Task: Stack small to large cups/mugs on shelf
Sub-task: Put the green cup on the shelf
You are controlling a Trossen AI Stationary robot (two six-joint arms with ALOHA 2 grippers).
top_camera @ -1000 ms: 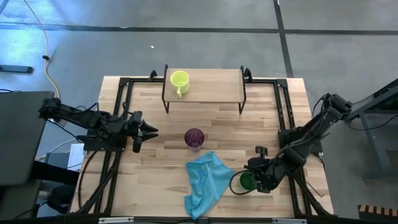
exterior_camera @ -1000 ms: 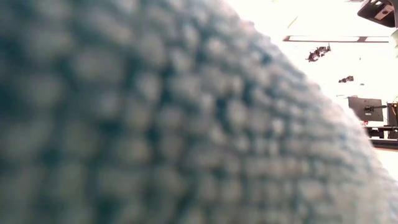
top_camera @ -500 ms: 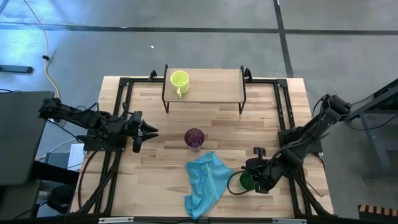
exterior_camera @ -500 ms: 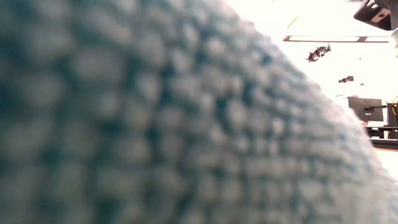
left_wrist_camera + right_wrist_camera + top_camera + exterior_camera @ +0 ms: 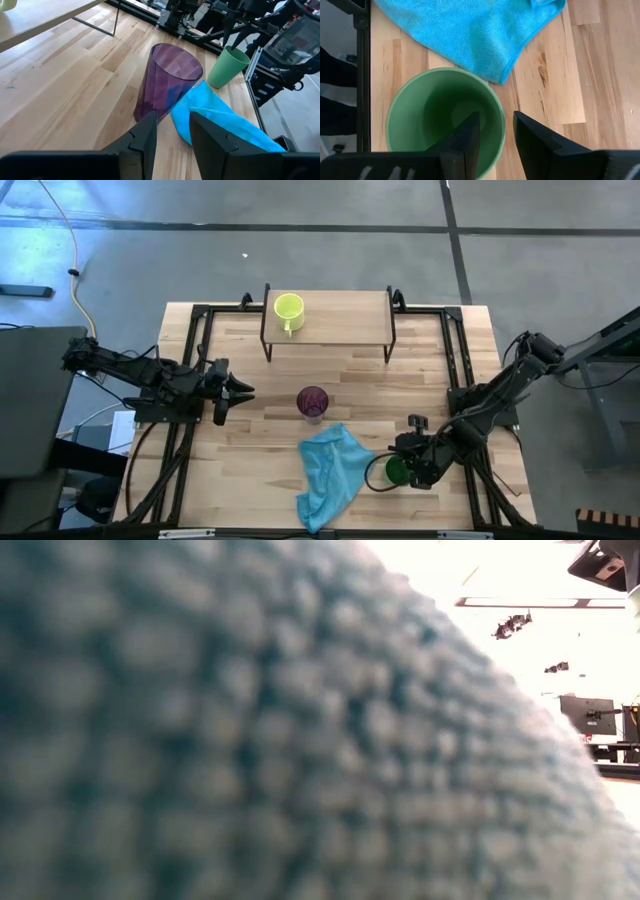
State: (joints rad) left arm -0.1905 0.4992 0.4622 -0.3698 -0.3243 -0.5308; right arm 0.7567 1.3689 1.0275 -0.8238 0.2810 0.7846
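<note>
right end effector spread over rim of light, stiff green plastic cup — pinch wall there; left end effector part-open, empty.

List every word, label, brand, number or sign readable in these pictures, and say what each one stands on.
None can be read.
The yellow-green mug, the purple cup, the green cup and the blue cloth carry no print.
The shelf and the table show bare wood only.
In the low view the cloth fills most of the picture; the far equipment shows no legible marking.
</note>
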